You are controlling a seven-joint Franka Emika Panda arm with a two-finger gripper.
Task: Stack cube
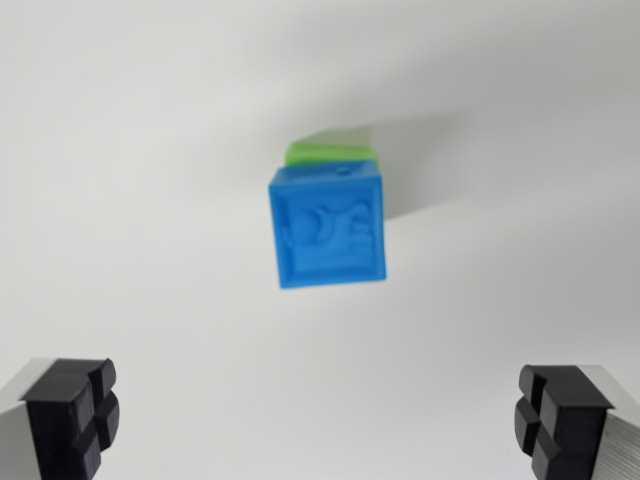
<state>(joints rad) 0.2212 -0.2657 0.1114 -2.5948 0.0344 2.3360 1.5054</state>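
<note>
A blue cube [327, 226] with a raised pattern on its top face sits on top of a green cube [330, 152], of which only a far strip shows. Both stand on a white surface at the middle of the wrist view. My gripper [320, 420] hangs above and nearer the camera than the stack, open wide. Its black fingertips [72, 415] show at the bottom left and bottom right corners with nothing between them. The stack is apart from both fingers.
A plain white tabletop [130, 200] surrounds the stack on all sides. A soft grey shadow falls to the right of the cubes.
</note>
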